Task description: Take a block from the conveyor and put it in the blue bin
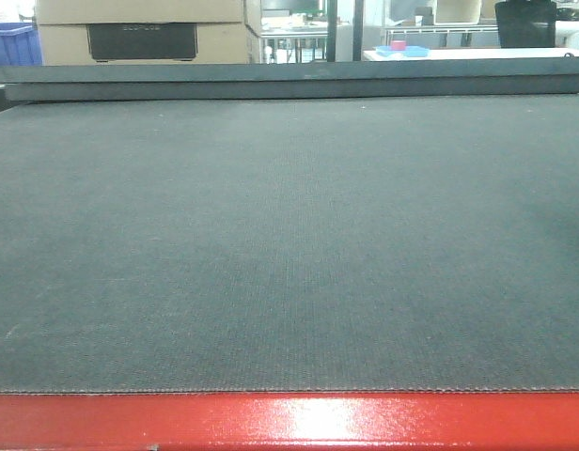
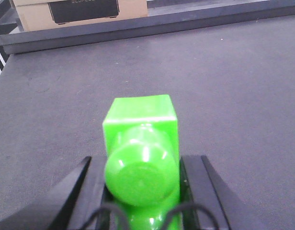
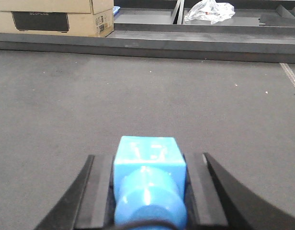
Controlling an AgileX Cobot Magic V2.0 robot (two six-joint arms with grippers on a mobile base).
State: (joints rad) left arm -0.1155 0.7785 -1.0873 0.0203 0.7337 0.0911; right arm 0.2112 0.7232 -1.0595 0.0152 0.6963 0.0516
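Both claws pinching blocks over the conveyor (image 1: 289, 235).
Left claw (image 2: 145, 159) pressed onto a green block (image 2: 140, 120), black fingers (image 2: 75, 191) tight on both sides, held above the dark grey belt. Right claw (image 3: 148, 157) same grip on a blue block (image 3: 147, 146). Front view: bare belt, glossy red frame (image 1: 289, 423) at near edge, cardboard box (image 1: 139, 28) beyond far edge.

Right tool (image 3: 150, 165) gripping blue block (image 3: 147, 151), grey conveyor (image 3: 138, 96) beneath
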